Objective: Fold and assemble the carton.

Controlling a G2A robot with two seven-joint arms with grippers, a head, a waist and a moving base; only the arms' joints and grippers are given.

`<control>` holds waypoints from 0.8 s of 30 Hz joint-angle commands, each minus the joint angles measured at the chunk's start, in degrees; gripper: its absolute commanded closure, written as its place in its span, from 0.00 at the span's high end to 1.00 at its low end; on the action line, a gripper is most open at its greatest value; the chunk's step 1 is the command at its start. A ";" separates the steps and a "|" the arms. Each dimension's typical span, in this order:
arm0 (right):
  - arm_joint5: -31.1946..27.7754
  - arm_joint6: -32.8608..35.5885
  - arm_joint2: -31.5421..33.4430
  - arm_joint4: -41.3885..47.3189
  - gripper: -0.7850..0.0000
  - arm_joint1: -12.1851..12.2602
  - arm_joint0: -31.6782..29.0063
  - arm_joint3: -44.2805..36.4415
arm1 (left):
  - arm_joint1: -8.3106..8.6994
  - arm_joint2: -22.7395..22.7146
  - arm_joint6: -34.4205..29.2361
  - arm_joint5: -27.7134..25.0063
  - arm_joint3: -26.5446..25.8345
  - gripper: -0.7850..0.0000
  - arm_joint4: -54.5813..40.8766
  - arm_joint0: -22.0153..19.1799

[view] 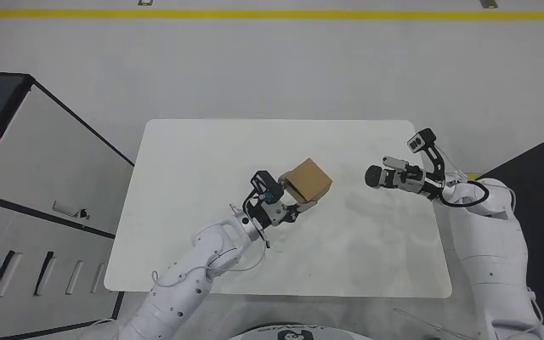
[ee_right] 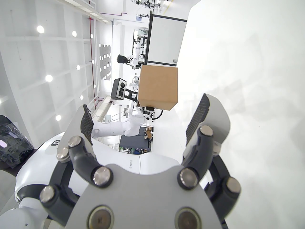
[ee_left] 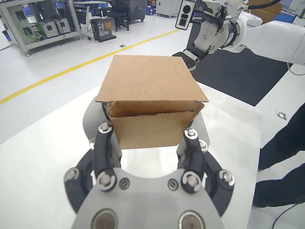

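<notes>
Top view, carton [view: 308, 178] over white table [view: 195, 170], yellow floor line [view: 272, 14]

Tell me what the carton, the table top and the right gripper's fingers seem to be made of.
The carton: brown corrugated cardboard, matte; its rough, wavy cut edge shows it. The table top: smooth white with a faint sheen, perhaps laminate or coated board. The right gripper fingers: pale hard shells with black ribbed pads, likely rubber.

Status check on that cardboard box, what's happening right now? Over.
Left gripper shut on carton, already folded to box shape. Right gripper open, apart from it. Nothing between them.
</notes>
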 commanded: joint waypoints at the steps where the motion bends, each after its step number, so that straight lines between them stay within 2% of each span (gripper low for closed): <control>1: 0.00 0.00 0.00 0.00 1.00 0.00 0.00 0.00 | 0.00 -0.01 -0.01 -0.01 -0.03 0.00 0.00 0.00; 5: 0.00 0.00 0.00 0.00 1.00 0.00 0.00 0.00 | 0.17 -0.94 0.28 -0.03 -1.13 0.00 -0.07 0.26; 8: 0.00 0.00 0.00 0.00 1.00 0.00 0.00 0.00 | 0.94 -4.52 -0.34 -1.82 -5.98 0.00 0.27 1.21; 12: 0.00 0.00 0.00 0.00 1.00 0.00 0.00 0.00 | 2.24 -10.95 -4.02 -8.49 -14.14 0.00 -1.65 2.15; 16: 0.00 0.00 0.00 0.00 1.00 0.00 0.00 0.00 | 3.42 -16.45 -9.49 -18.28 -20.31 0.00 -6.13 1.51; 19: 0.00 0.00 0.00 0.00 1.00 0.00 0.00 0.00 | 3.96 -19.95 -11.57 -22.40 -21.61 0.00 -11.13 -0.06; 24: 0.00 0.00 0.00 0.00 1.00 0.00 0.00 0.00 | 4.03 -20.32 -11.84 -22.77 -21.67 0.00 -11.18 -0.28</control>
